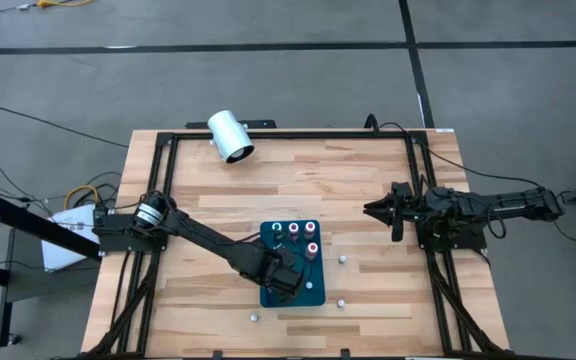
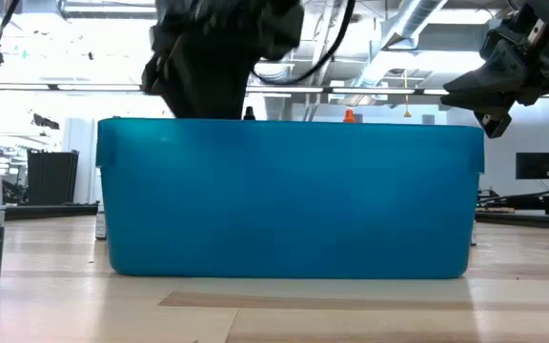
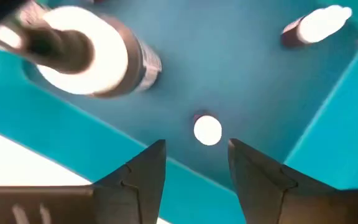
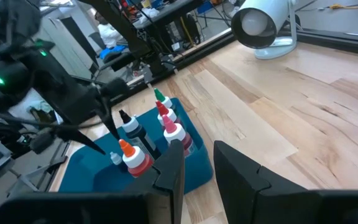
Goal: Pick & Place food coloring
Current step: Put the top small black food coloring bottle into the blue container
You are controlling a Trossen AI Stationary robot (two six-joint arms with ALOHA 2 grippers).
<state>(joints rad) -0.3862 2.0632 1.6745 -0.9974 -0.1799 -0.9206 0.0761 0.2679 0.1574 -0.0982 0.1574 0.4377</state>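
Hiding bottles [image 4: 135, 158] behind the blue tray [image 2: 289, 195], low view.

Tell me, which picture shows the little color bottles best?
The right wrist view: the bottles stand in the blue tray, colors plain. The high view shows only tops, the left wrist view a few tops, the low view just tips.

Wooden table [image 1: 368, 200], teal tray [image 1: 313, 293], white caps [image 1: 343, 259]
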